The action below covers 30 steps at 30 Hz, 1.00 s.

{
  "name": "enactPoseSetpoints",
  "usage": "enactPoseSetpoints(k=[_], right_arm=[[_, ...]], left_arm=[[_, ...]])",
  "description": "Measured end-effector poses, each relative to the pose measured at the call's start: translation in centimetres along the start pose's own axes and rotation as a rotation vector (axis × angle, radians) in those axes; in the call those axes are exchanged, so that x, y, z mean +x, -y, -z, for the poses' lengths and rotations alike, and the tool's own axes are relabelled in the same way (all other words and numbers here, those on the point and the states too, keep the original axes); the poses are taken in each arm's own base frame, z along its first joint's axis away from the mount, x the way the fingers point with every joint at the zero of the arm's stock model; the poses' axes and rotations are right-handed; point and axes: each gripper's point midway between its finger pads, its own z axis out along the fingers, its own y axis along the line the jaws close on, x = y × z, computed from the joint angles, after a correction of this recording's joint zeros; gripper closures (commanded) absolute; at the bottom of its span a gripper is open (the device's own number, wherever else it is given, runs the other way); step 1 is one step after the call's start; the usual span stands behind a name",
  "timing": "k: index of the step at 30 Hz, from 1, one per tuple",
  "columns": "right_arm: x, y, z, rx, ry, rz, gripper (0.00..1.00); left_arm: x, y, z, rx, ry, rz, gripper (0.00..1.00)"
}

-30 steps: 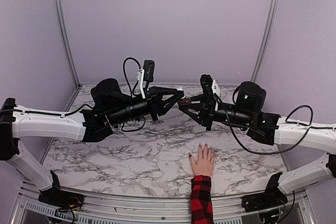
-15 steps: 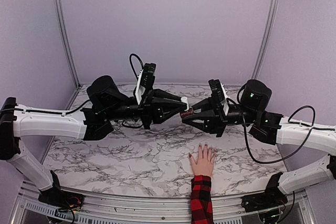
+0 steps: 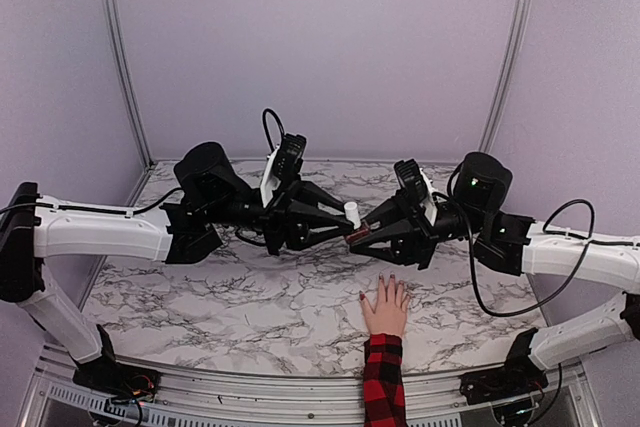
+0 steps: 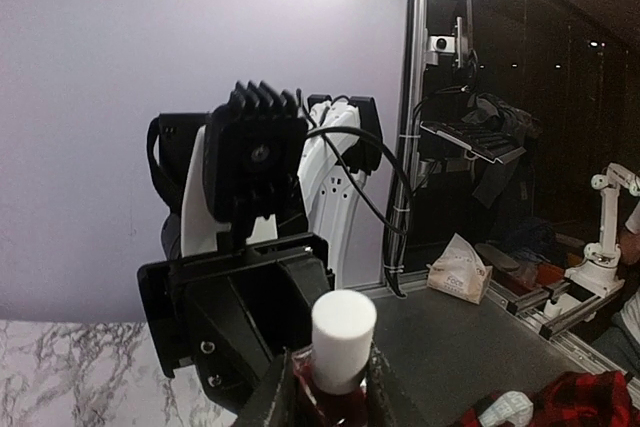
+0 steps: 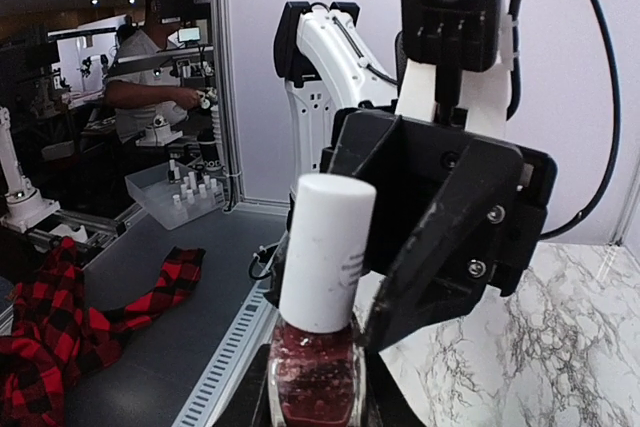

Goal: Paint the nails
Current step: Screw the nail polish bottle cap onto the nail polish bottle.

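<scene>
Within my right gripper (image 3: 353, 237) the bottle (image 5: 312, 382) stands clamped upright. My left gripper (image 4: 330, 399) flanks its cap (image 4: 343, 337) — gripping or not, I cannot tell.

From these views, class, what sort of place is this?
Probably a robotics lab or demo booth: lilac wall panels around the marble-patterned table, with another small robot arm and a person working outside.

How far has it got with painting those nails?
Done: the right pincer holds the polish bottle up above the table. In hand: the left pincer is at its white cap, which is still on. Left: open it and paint the nails on the hand; they look dark already, too small to judge.
</scene>
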Motion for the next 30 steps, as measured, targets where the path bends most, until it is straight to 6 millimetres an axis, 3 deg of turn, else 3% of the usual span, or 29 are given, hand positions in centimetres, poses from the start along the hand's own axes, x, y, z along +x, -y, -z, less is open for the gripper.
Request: enactPoseSetpoints(k=[5,10,14,18,24,30], right_arm=[[-0.1,0.6,0.0,0.036,0.003,0.02,1.0],[-0.5,1.9,0.1,0.113,0.01,0.053,1.0],[-1.5,4.7,0.7,0.292,0.025,0.085,1.0],[-1.7,8.3,2.2,0.524,0.022,0.08,1.0],[0.3,12.1,4.1,0.772,-0.038,0.044,1.0],[2.8,13.7,4.0,0.901,-0.128,0.029,1.0]], left_arm=[[0.3,-1.0,0.8,-0.062,-0.009,0.053,0.58],[0.7,-2.2,2.6,-0.198,-0.007,0.099,0.55],[1.9,-3.8,4.4,-0.364,-0.008,0.134,0.56],[1.3,-5.9,6.3,-0.548,0.035,0.136,0.58],[0.2,-7.9,7.9,-0.735,0.099,0.138,0.57],[-0.6,-9.4,7.3,-0.806,0.138,0.148,0.57]])
